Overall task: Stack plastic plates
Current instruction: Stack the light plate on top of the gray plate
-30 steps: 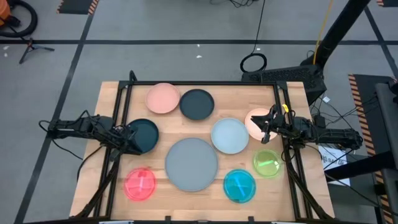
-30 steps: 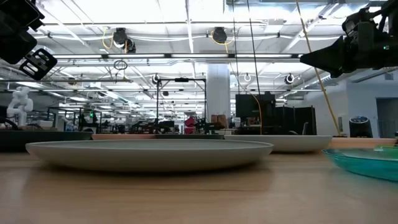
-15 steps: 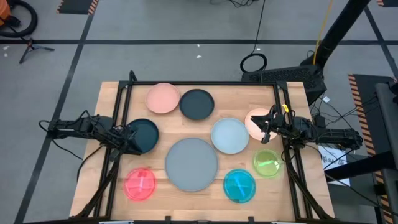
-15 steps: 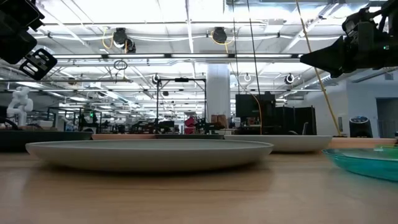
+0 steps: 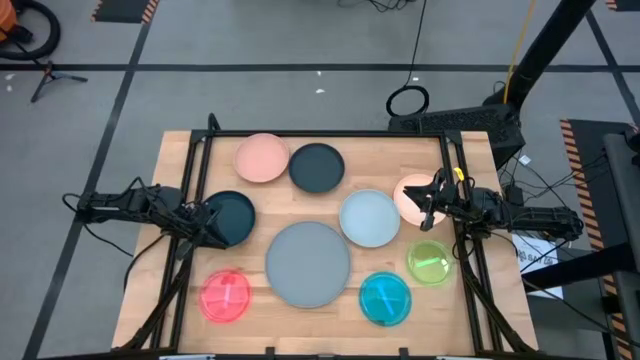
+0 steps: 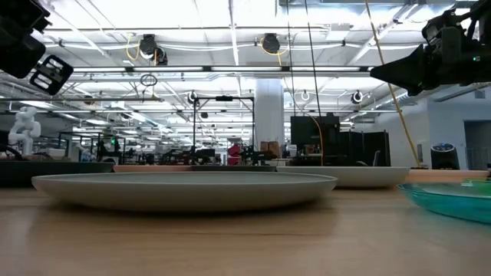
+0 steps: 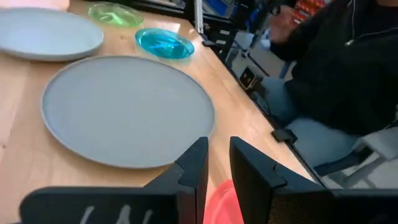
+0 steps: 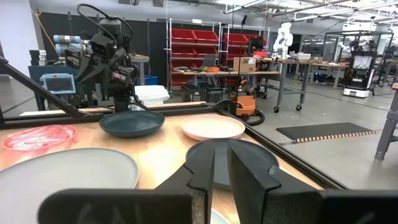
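Surface [image 5: 180, 165]: wooden, carrying nine plates, none yet stacked.

Grey plate [image 5: 308, 263]: largest, at the middle toward the near edge; the likely base of the stack.

Pale blue plate [image 5: 370, 217]: just beside the grey plate, on its right and farther back.

Dark teal plates: one at the back [image 5: 317, 167], one at the left [image 5: 232, 217].

Peach-pink plates: one at the back [image 5: 262, 157], touching or nearly touching the back teal plate; one at the right [image 5: 408, 196].

Small translucent plates: red [image 5: 225, 295] near left, cyan [image 5: 385, 298] near right, green [image 5: 430, 262] right.

Left hand [image 5: 209, 226]: over the left teal plate's outer rim, fingers close to shut with a narrow gap, holding nothing. Nearer arm for that plate, which lies just left of the grey plate.

Right hand [image 5: 428, 203]: over the right peach-pink plate, fingers likewise almost closed, empty.
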Controlling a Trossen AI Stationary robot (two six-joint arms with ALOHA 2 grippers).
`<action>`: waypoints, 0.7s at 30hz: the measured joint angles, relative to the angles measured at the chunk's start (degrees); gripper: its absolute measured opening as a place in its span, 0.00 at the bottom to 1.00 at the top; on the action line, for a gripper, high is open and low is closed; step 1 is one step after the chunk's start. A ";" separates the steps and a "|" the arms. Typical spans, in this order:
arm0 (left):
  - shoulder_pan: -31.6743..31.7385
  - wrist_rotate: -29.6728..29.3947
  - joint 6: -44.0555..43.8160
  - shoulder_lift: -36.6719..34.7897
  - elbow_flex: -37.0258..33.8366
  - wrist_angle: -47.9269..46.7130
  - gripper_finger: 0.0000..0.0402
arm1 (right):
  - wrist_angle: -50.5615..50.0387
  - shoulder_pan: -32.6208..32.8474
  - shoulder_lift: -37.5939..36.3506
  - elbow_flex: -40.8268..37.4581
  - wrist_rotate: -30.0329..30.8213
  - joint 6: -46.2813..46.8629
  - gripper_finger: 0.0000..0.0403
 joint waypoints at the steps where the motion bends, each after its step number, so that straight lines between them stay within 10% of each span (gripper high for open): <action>1: 0.00 -1.07 -0.11 0.00 -0.10 2.09 0.18 | 0.00 0.00 0.01 -0.01 -0.01 0.00 0.10; 9: 0.02 -24.11 -5.27 0.55 -0.06 37.94 0.18 | 0.00 0.00 0.00 -0.01 -0.02 0.00 0.10; 21: 0.02 -25.41 3.65 0.59 -0.02 46.64 0.18 | 0.77 0.00 0.02 0.00 0.00 0.02 0.10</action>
